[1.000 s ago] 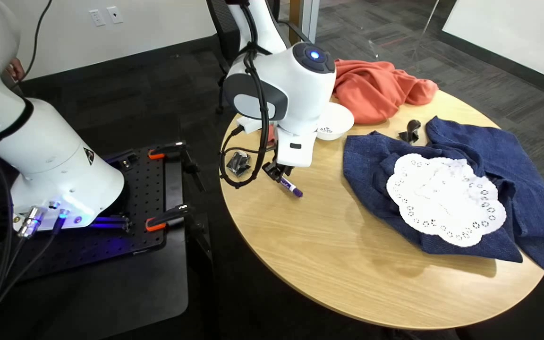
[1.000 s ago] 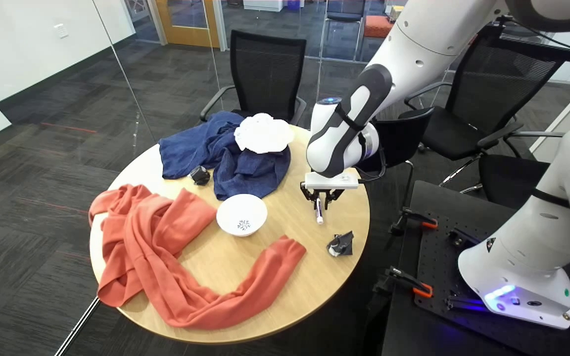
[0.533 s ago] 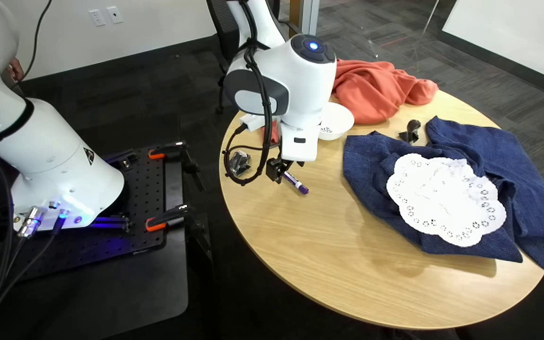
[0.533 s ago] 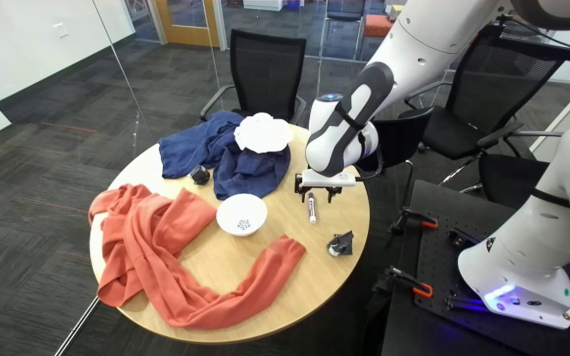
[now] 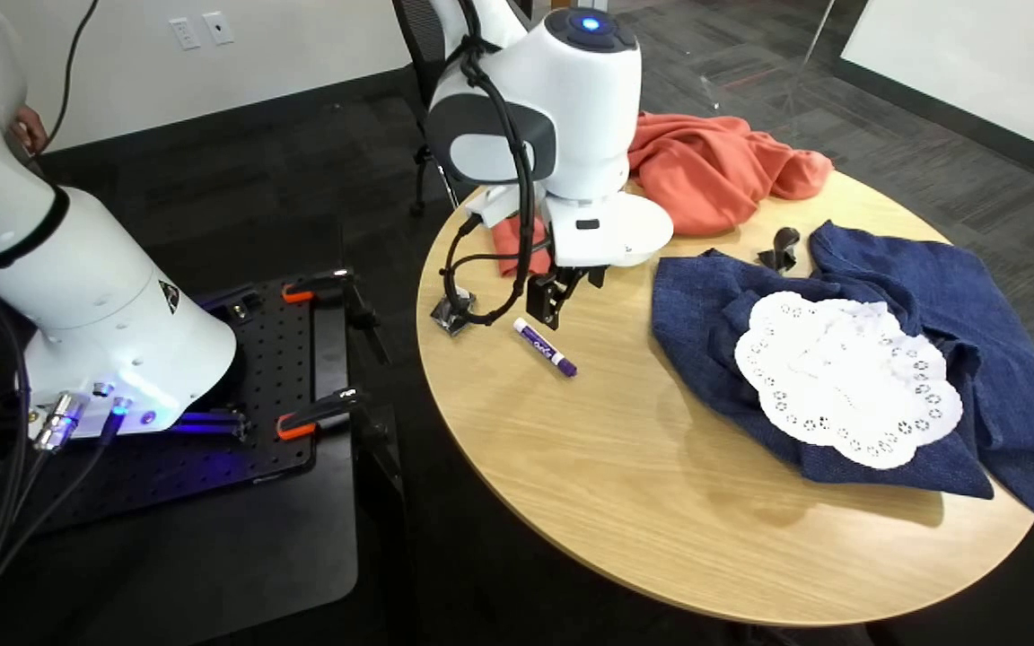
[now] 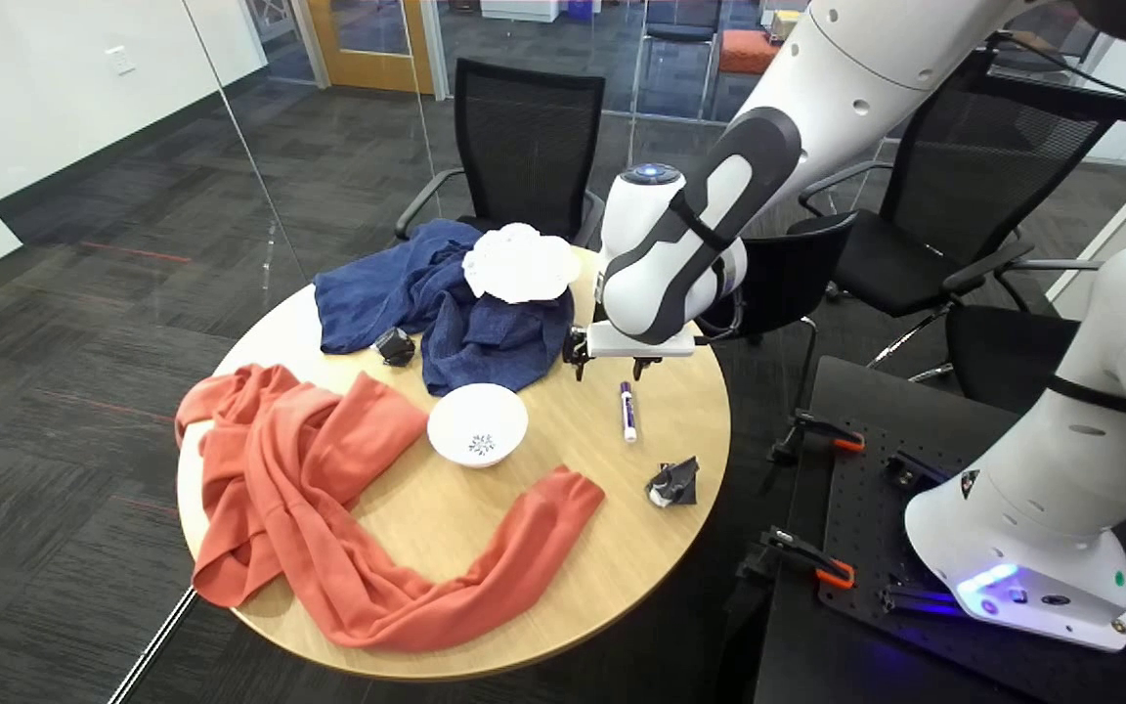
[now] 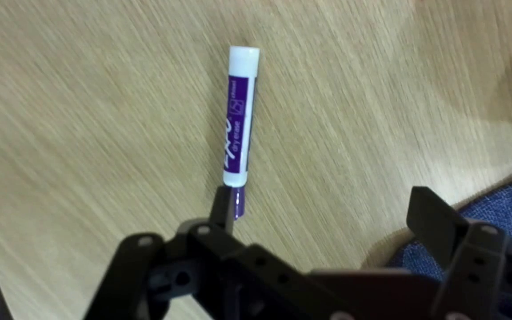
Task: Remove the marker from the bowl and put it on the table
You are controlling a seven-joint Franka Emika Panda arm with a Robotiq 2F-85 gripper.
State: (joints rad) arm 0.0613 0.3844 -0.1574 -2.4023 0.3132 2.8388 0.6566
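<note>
In an exterior view, slim purple-white marker (image 6: 627, 412) lies on round wooden table (image 6: 571, 430), right of white bowl (image 6: 478, 422). Black pincer (image 6: 610, 374) gapes wide, empty; task looks done

In an exterior view, dark grey carpet (image 6: 133, 318) spreads around a black mesh-backed armchair (image 6: 529, 137); behind the chair are clear glass panels (image 6: 632, 108) and a glazed honey-brown wooden door (image 6: 382, 74), and leftward of it a white wall (image 6: 55, 103).
</note>
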